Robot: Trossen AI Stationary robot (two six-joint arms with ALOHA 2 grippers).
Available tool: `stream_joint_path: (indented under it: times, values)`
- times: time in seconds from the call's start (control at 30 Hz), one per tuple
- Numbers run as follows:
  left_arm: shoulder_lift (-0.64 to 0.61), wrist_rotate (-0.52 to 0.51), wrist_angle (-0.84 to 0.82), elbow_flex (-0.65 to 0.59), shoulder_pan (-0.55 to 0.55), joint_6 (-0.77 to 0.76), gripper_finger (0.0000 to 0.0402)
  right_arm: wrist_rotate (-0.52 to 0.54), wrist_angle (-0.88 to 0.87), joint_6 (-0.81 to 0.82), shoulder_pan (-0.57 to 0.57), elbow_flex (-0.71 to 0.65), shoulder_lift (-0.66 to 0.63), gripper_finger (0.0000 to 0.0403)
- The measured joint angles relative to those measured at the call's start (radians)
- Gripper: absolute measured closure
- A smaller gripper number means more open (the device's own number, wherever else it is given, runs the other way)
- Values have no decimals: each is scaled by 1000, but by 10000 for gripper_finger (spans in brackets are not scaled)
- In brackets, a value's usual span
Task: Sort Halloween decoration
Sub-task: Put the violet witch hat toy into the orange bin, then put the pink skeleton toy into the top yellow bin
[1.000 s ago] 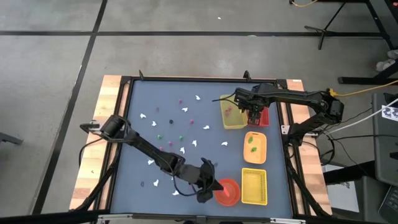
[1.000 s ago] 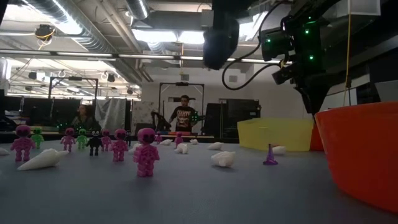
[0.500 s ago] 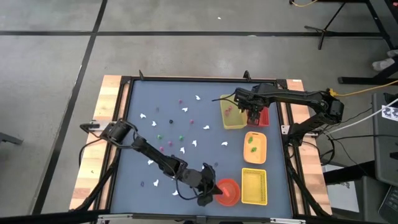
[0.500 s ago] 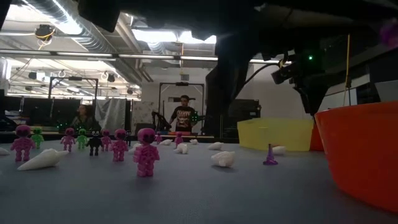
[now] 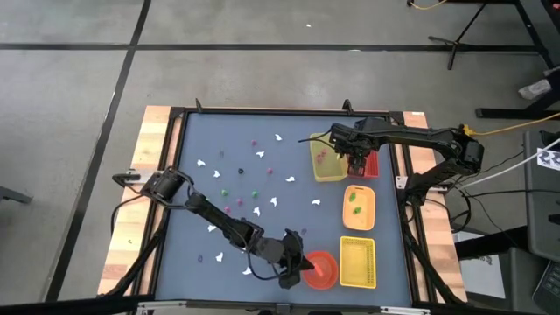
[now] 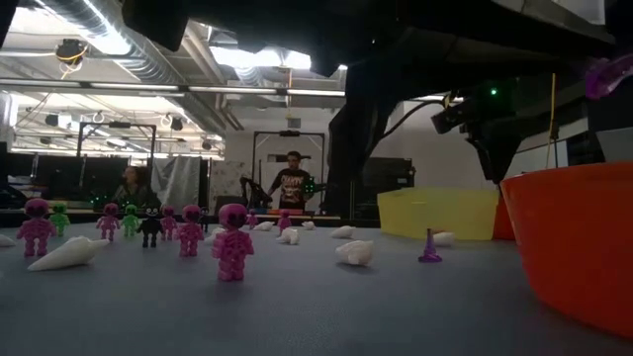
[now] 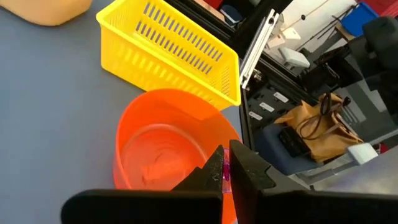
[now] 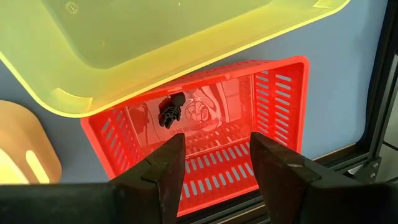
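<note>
Small Halloween decoration pieces are scattered on the blue table: white ghost shapes [image 5: 273,201], pink figures [image 6: 232,240], green bits [image 5: 255,193] and a purple cone [image 6: 429,247]. My left gripper [image 5: 301,262] hovers at the rim of the round orange bowl [image 7: 163,146], shut on a tiny pink-purple piece [image 6: 605,75]. My right gripper [image 8: 214,146] hangs open above the red basket [image 8: 273,106], where a dark figure [image 8: 169,112] lies on the floor of the basket. Nothing is between its fingers. My left gripper pinches the pink-purple piece [image 7: 225,173] between its two fingertips; only a sliver shows between them. The fingers slant downward, reaching from the table's left. The piece is lifted clear, over the bowl's rim.
A yellow slotted basket [image 5: 357,261] stands right of the bowl. An orange tray [image 5: 358,203] with green bits and a yellow tray [image 5: 328,159] lie farther back on the right, next to the red basket [image 5: 368,164]. People stand in the room behind the table.
My left gripper has come down toward the orange bowl with the piece still pinched, then held still. My right gripper has stayed where it was.
</note>
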Motion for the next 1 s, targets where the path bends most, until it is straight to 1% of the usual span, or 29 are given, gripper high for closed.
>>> stream_joint_path:
  times: [0.27, 0.43, 0.67, 0.8, 1.0]
  values:
    - [0, -24, 1, 0, 0, 0, 335, 0, 0, 0, 0, 0, 0, 223]
    - [0, -27, 1, 0, 0, 0, 313, 0, 0, 0, 0, 0, 0, 223]
    - [0, -34, 1, 0, 0, 2, 306, 0, 0, 0, 0, 0, 0, 223]
    - [-1, -57, 2, 0, -6, 48, 305, 0, 0, 0, 0, 0, 0, 223]
    - [-3, -64, 1, 0, -7, 68, 305, 0, 0, 0, 0, 0, 0, 223]
